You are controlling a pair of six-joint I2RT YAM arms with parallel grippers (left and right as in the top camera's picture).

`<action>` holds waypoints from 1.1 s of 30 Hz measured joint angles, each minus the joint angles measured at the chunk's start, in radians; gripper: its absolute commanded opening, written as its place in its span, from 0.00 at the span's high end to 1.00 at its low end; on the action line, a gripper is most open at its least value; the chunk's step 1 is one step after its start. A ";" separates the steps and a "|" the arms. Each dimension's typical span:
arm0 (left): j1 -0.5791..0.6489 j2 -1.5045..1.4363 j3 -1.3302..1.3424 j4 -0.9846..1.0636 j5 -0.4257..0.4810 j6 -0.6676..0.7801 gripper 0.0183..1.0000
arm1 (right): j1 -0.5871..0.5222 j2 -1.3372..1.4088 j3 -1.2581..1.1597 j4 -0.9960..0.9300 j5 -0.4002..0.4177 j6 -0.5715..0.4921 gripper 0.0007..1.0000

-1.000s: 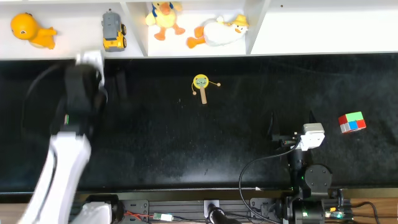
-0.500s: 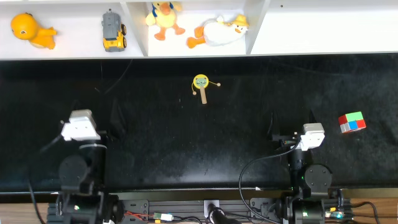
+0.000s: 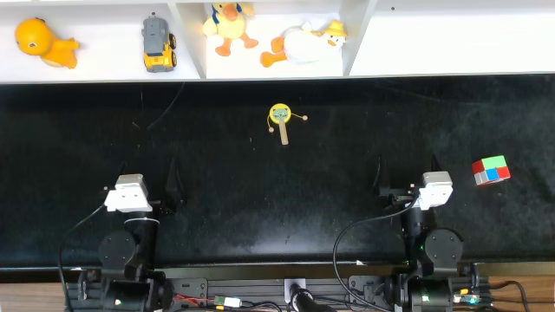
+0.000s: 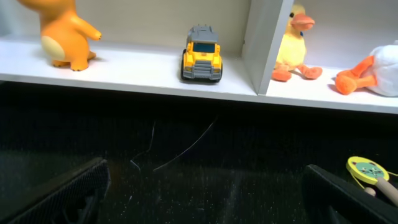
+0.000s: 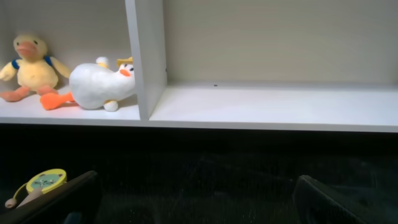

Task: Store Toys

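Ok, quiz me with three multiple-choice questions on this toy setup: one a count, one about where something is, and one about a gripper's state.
1. Toys on the black table: A one; B two; C four.
2. The toy truck stands: A on the table; B in the shelf's left bay, beside the orange toy; C in a gripper.
3. The left gripper is: A open and empty; B shut on the truck; C shut on the orange toy.

Answers:
1. B: only the rattle and the colour cube lie there.
2. B: it shares that bay with the orange toy.
3. A: its fingers stand wide apart, with nothing between them.
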 measured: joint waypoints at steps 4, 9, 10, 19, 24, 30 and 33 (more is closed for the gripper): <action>0.000 0.000 0.000 0.000 0.007 0.000 0.00 | 0.000 0.000 0.000 0.000 0.000 0.000 0.00; 0.000 0.000 0.000 0.000 0.007 0.000 0.00 | 0.000 0.000 0.000 0.000 0.000 0.000 0.01; 0.000 0.000 0.000 0.000 0.007 0.000 0.00 | 0.000 0.000 0.000 0.000 0.000 0.000 0.00; 0.000 0.000 0.000 0.000 0.007 0.000 0.00 | 0.000 0.000 0.000 0.000 0.000 0.000 0.00; 0.000 0.000 0.000 0.000 0.007 0.000 0.00 | 0.000 0.001 0.000 -0.002 0.014 0.000 0.00; 0.000 0.000 0.000 0.000 0.008 0.000 0.00 | 0.074 0.162 0.054 -0.104 0.154 0.117 0.00; 0.000 0.000 0.000 0.000 0.010 0.000 0.00 | 0.202 0.341 0.211 -0.246 0.260 0.204 0.01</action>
